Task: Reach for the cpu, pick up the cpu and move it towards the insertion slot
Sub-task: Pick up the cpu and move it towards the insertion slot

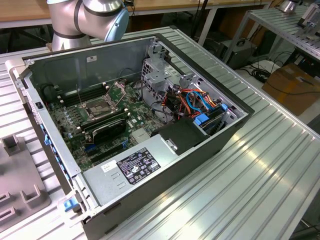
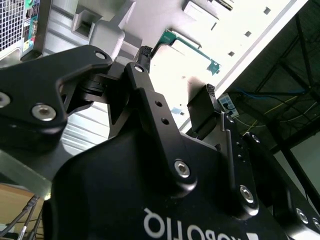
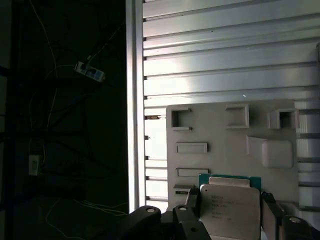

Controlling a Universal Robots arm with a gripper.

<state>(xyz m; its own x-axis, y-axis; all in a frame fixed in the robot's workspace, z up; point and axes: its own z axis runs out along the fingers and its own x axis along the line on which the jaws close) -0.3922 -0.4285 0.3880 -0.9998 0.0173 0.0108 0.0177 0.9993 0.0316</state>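
I am holding the chip [image 3: 230,212] clamped in my gripper [image 3: 230,199]. In the first wrist view a black finger [image 3: 192,200] is pressing against each side edge, and the chip's pale silvery face with its green rim is facing the camera. The chip is hanging in front of a grey pocketed plate [image 3: 220,130], which is lying on the ribbed metal table [image 3: 225,50]. In the second wrist view the chip's green edge is showing between my fingertips. In the exterior view the socket [image 1: 101,106] is sitting inside the open computer case [image 1: 210,150], toward the exterior view's left and a little above the middle, with its hinged metal plate tilted up. My arm [image 1: 85,17] is showing at the exterior view's upper left.
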